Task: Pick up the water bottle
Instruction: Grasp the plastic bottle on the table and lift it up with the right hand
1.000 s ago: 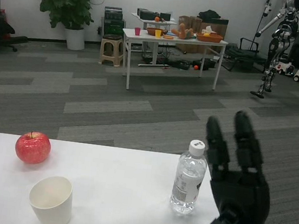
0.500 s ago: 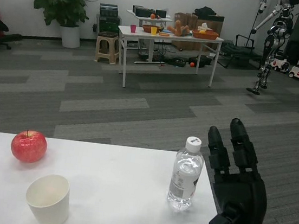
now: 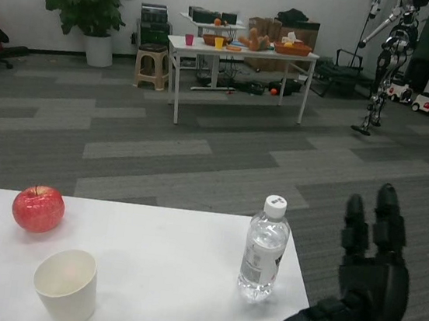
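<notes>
On the white table (image 3: 153,278), water bottle (image 3: 264,249) upright, cap up

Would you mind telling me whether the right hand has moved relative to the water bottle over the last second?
Yes. The right hand has drawn away to the right: it stood close beside the water bottle before, and a clear gap now separates them.

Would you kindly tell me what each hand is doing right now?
Left hand: not in view.
Right hand: open, holding nothing, beside the water bottle.
</notes>
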